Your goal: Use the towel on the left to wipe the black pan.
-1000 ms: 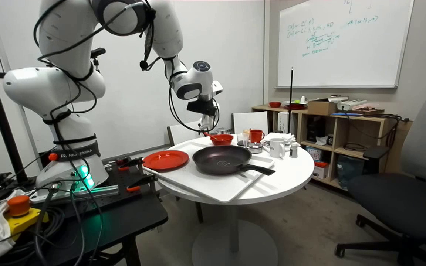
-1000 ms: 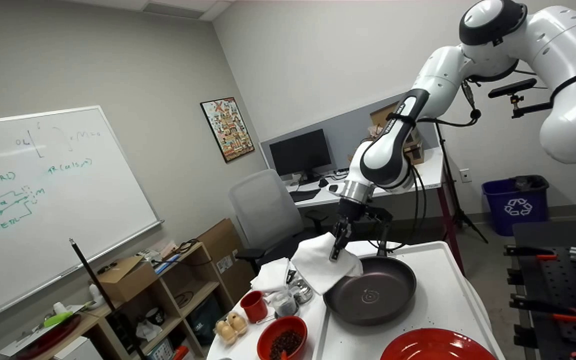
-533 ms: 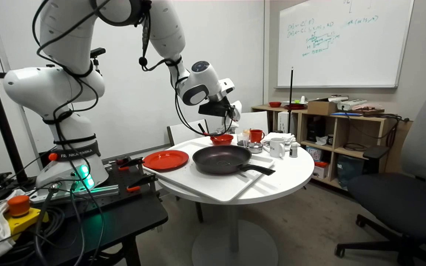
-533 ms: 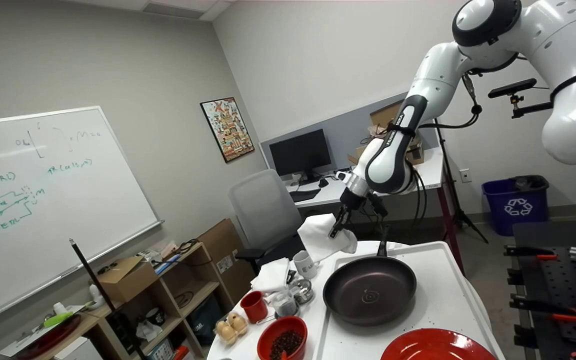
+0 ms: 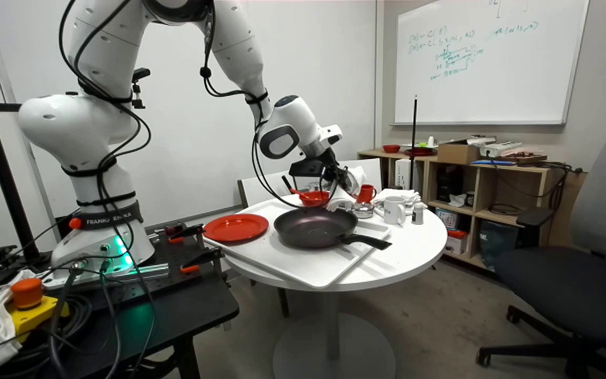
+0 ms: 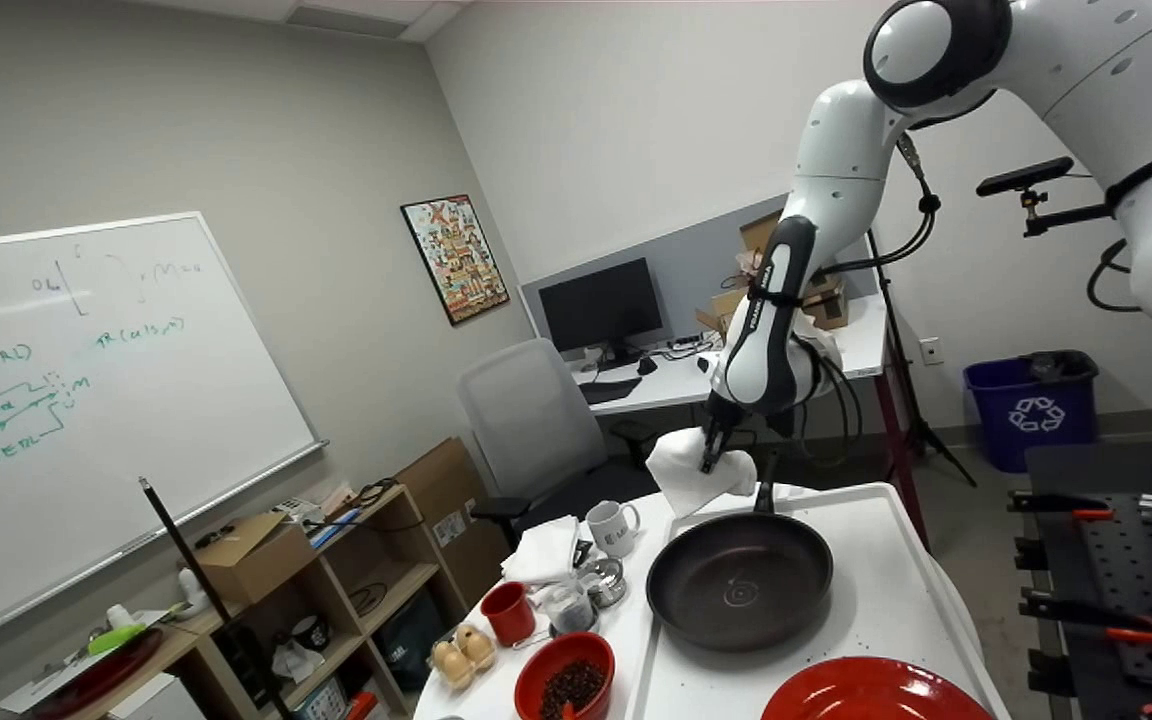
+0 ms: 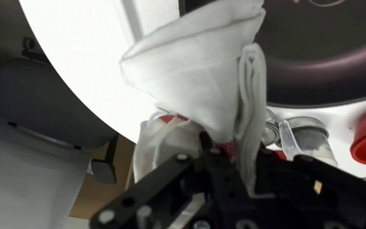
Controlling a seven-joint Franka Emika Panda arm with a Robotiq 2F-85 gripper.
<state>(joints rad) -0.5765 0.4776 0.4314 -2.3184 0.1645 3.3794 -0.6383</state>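
Table (image 5: 413, 250), round & white, was topped w/ a white tray (image 5: 303, 265). On the tray the black pan (image 6: 741, 580) was set right side up, w/ a red plate (image 6: 871, 690) placed nr it. In both ext. views the white towel (image 6: 678, 470) was held up just by the pan's rim; whether it was touching couldn't be told. It was clamped by the gripper (image 6: 709, 460). Beside the tray a red bowl (image 6: 533, 680) & a white mug (image 6: 608, 530) were seen.

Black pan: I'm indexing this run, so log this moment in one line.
gripper: holding towel | towel: near black pan, contact unclear | black pan: on white tray
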